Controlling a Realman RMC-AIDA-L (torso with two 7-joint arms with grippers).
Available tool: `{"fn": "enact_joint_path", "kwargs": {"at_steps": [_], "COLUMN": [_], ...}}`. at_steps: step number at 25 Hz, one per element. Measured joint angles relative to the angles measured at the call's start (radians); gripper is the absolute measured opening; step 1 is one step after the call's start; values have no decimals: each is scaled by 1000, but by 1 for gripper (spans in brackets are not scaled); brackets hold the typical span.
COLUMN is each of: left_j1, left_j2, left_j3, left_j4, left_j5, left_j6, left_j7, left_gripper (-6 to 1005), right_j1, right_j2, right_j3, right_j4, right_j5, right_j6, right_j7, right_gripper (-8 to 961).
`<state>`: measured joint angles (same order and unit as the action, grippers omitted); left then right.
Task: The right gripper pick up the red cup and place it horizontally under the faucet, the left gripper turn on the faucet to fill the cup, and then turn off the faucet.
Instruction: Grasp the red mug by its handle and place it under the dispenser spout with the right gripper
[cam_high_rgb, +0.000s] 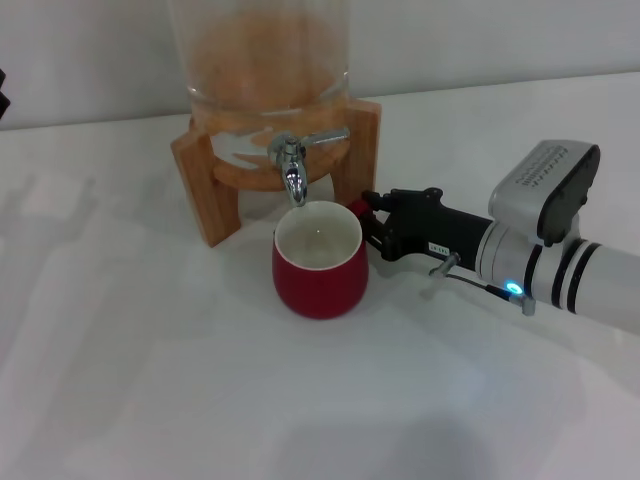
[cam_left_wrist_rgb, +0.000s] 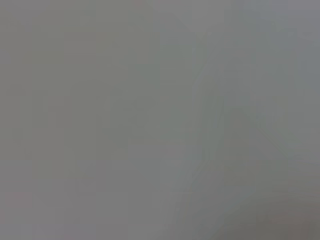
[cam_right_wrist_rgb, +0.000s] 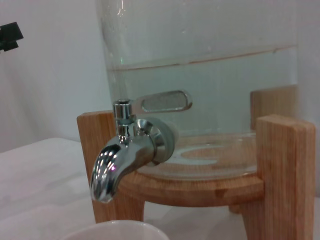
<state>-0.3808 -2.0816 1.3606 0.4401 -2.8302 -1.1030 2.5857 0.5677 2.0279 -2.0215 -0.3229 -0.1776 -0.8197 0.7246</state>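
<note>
From the head view, the red cup (cam_high_rgb: 320, 262) is standing upright on the white tabletop (cam_high_rgb: 150, 380), directly beneath the spout of the faucet (cam_high_rgb: 296, 160), just in front of the wooden stand (cam_high_rgb: 205, 190) that is carrying the glass dispenser (cam_high_rgb: 262, 60). The right tool (cam_high_rgb: 368, 225) is reaching in from the robot's right and is closing narrowly on the cup's small red handle, a sliver of which is showing between the black fingers. The lever is pointing off toward the right arm's side. The left tool's black tip is just showing at the left edge here.

The left wrist view is showing only a blank grey field, so nothing of the left tool or its surroundings can be told from it.

The right wrist view is looking past the cup's white rim (cam_right_wrist_rgb: 112, 230) up at the chrome faucet (cam_right_wrist_rgb: 125, 160), its flat lever (cam_right_wrist_rgb: 165, 101) and the water level in the dispenser (cam_right_wrist_rgb: 210, 90), details the head view is not giving; the head view alone is showing the grip on the handle.

The cup looks like glazed ceramic: stiff, fairly heavy, slick and chippable, and it will grow heavier as it is filling. The loop handle seems the surest hold. The lever probably needs a light push at its free end.
</note>
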Motion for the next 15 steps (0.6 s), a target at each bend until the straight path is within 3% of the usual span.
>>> {"fn": "enact_joint_path", "kwargs": {"at_steps": [15], "left_j1": [0], "left_j2": [0], "left_j3": [0], "left_j4": [1], "left_j5": [0], "left_j6": [0], "left_j7": [1], "left_gripper": [830], "right_j1": [1], "right_j2": [0], "right_j3": [8], "right_j4": [-1], "right_j5": [20], "right_j6": [9], "right_j7": [2], "right_gripper": [264]}}
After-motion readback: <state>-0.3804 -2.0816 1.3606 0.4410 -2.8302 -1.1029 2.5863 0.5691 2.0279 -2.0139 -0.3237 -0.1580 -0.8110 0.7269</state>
